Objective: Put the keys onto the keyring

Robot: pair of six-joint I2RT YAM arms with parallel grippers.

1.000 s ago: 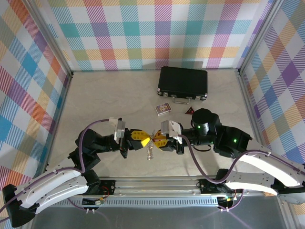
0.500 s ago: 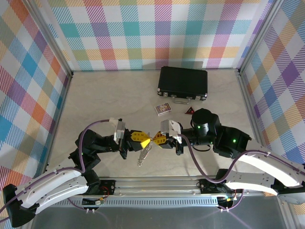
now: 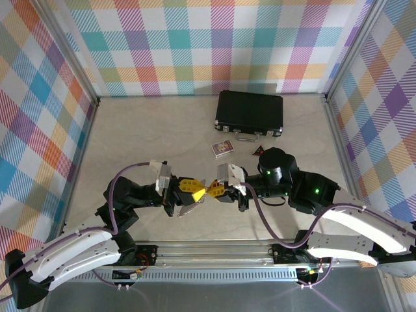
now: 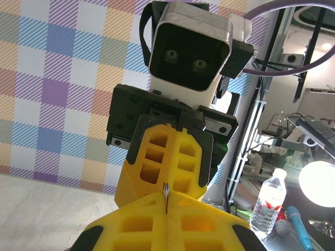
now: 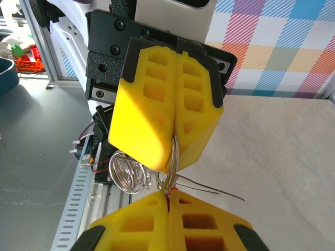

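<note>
Nearest, at the front edge of the table [image 3: 143, 130], the two arms reach inward and meet tip to tip above the surface. The left pincer [image 3: 199, 190] is closed on the keyring [image 5: 174, 157]. The thin wire loop is clamped edge-on between its yellow fingers. A coiled part and some loose wire hang below, well above the table. The right pincer [image 3: 214, 190] faces it, almost touching. Its fingers are pressed together, with a speck of red at the very tips. I take this speck to be the head of the key [image 5: 171, 190], though most of the key is hidden inside the grip.

The step in hand looks like threading, with the key brought up to the ring. I cannot tell whether the key's hole has caught the wire, because the joint is too small and too covered to read.

The next move calls for fine alignment. The left arm should hold the ring steady while the right arm slides the key's hole along the wire. The right arm should not let go until the key hangs from the ring.

Farther back, well apart from the arms, a small card box [image 3: 222, 149] lies on the table, with a dark red triangle [image 3: 258, 151] near it. Beyond them, by the back wall, a closed black case [image 3: 250, 112] sits.
</note>
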